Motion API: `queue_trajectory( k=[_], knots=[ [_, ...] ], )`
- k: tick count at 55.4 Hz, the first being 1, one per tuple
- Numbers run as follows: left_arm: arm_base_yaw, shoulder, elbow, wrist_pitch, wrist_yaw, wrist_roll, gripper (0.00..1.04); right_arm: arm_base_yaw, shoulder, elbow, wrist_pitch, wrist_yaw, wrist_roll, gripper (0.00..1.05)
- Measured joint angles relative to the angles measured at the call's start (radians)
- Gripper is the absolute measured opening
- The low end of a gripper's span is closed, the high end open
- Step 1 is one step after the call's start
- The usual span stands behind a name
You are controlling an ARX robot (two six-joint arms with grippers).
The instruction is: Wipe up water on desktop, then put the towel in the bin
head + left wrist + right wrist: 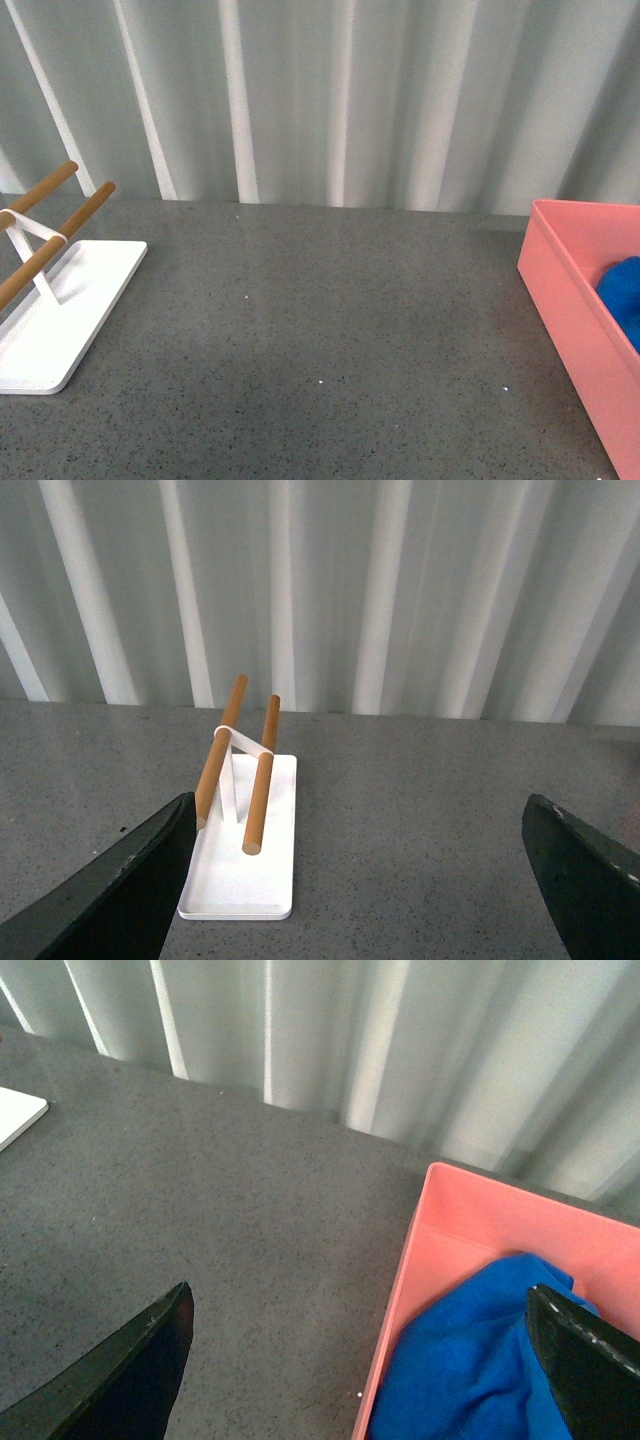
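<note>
White towel rack (55,310) with two wooden bars (55,245) at table's (320,330) left side, standing on the dark grey speckled top. Left gripper (365,880) fingers (110,890) spread wide, nothing held, above table near rack. Right gripper (370,1360) fingers (120,1370) also wide apart, empty, over bin edge. Pink bin (570,300) far right on table; blue towel (470,1350) bunched inside it.

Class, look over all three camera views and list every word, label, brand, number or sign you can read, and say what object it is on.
None: no readable text shows in any view. The pink bin, blue towel, white rack with its wooden bars, grey desktop and corrugated wall are all plain and unmarked.
</note>
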Motion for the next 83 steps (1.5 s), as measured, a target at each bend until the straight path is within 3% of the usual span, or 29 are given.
queue_trajectory(
  k=[5, 8, 11, 14, 25, 30, 83],
  knots=[
    [0.000, 0.000, 0.000, 0.000, 0.000, 0.000, 0.98, 0.034, -0.063, -0.066, 0.007, 0.034, 0.025, 0.96],
    [0.000, 0.000, 0.000, 0.000, 0.000, 0.000, 0.98, 0.065, -0.127, -0.208, 0.283, 0.219, 0.092, 0.83],
    [0.000, 0.000, 0.000, 0.000, 0.000, 0.000, 0.98, 0.058, -0.163, -0.270, 0.404, 0.258, 0.111, 0.74],
    [0.000, 0.000, 0.000, 0.000, 0.000, 0.000, 0.98, 0.043, -0.193, -0.306, 0.453, 0.257, 0.126, 0.65],
    [0.000, 0.000, 0.000, 0.000, 0.000, 0.000, 0.98, -0.031, -0.312, -0.404, 0.436, 0.172, 0.146, 0.17],
    [0.000, 0.000, 0.000, 0.000, 0.001, 0.000, 0.98, -0.103, -0.354, -0.425, 0.417, 0.104, 0.146, 0.03],
    [0.000, 0.000, 0.000, 0.000, 0.000, 0.000, 0.98, -0.121, -0.647, -0.495, 0.228, 0.098, 0.154, 0.03]
  ],
)
